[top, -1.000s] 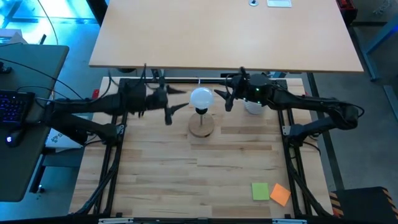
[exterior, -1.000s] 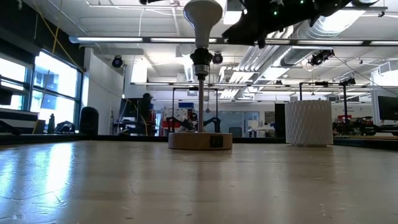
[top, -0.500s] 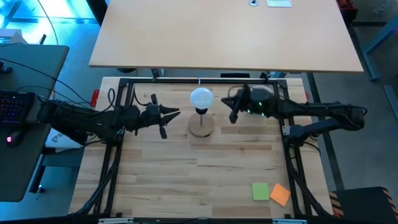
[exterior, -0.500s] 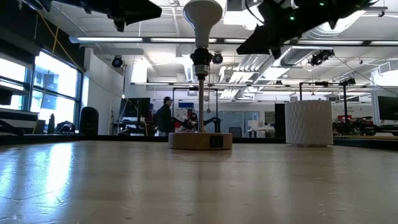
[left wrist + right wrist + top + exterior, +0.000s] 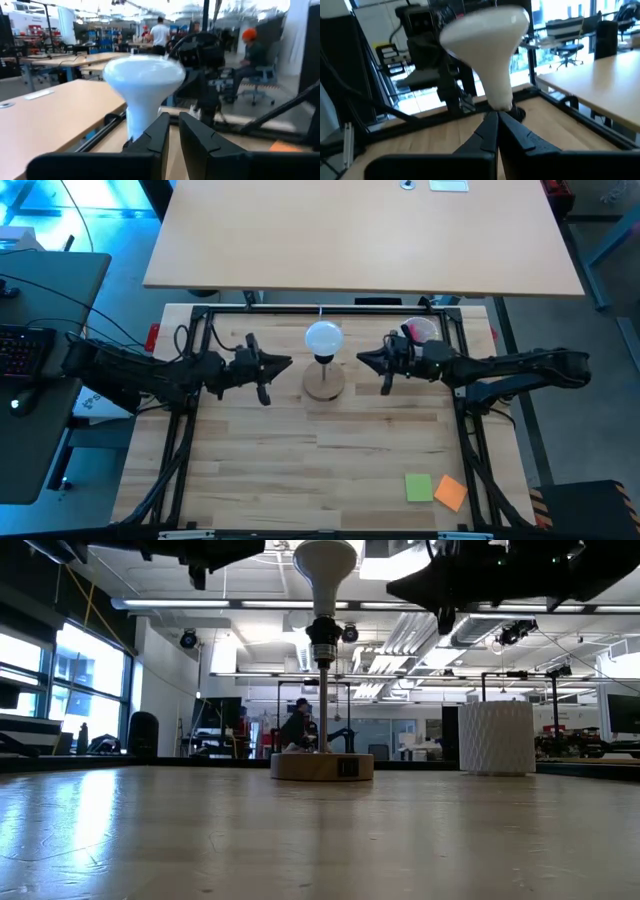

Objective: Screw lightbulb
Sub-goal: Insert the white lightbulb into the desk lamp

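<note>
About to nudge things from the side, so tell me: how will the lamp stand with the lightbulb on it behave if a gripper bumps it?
Probably top-heavy: the lightbulb sits high on a thin stem above the small round wooden base, so a push near the top may tip it. The base rests loose on the table, so a low push would likely slide it. The bulb looks smooth and fragile.

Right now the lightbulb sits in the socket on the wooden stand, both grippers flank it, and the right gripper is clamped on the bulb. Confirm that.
Not quite: the right gripper is shut on nothing, beside the lightbulb. The high view shows the gap. The bulb does sit on the wooden stand, with the left gripper on its other side.
</note>
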